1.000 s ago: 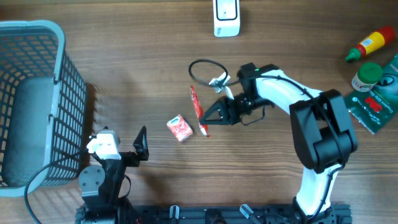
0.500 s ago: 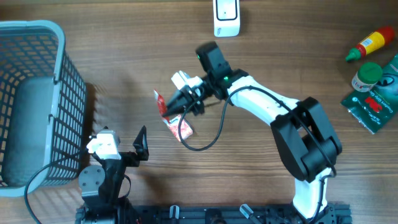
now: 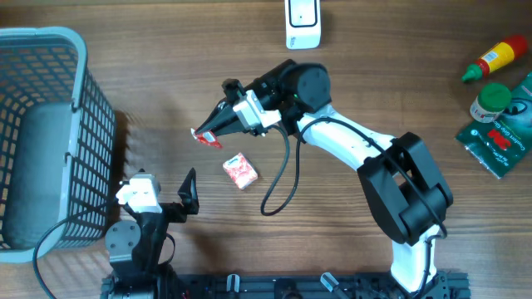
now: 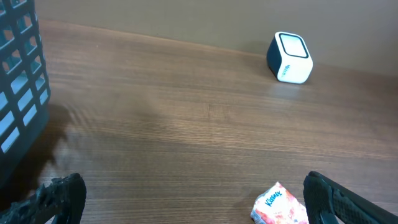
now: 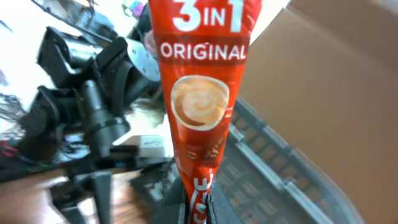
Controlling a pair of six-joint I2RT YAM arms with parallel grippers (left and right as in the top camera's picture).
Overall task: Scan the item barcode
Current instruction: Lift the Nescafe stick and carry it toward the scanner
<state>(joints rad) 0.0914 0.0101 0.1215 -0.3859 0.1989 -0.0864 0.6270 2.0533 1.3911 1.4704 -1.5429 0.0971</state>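
Note:
A red "3 in 1 Original" coffee sachet [image 5: 200, 81] is pinched at its lower end by my right gripper [image 5: 199, 208], which is shut on it. In the overhead view the right gripper [image 3: 219, 124] hangs above the table's middle and points left, with the sachet [image 3: 205, 137] sticking out of its tip. The white scanner [image 3: 302, 21] stands at the far edge, also seen as the scanner [image 4: 290, 57] from the left wrist. My left gripper [image 4: 193, 200] rests open and empty near the front left. No barcode shows on the sachet.
A small Kleenex tissue pack [image 3: 240, 171] lies below the sachet, by my left gripper's right finger [image 4: 333, 196]. A grey-blue basket [image 3: 79, 108] fills the left side. A ketchup bottle [image 3: 495, 58], a green-lidded jar [image 3: 490, 101] and a green packet [image 3: 499, 141] sit far right.
My right arm has swung left and towards the back with the sachet, raising it off the table beside the tissue pack. The left arm has not moved.

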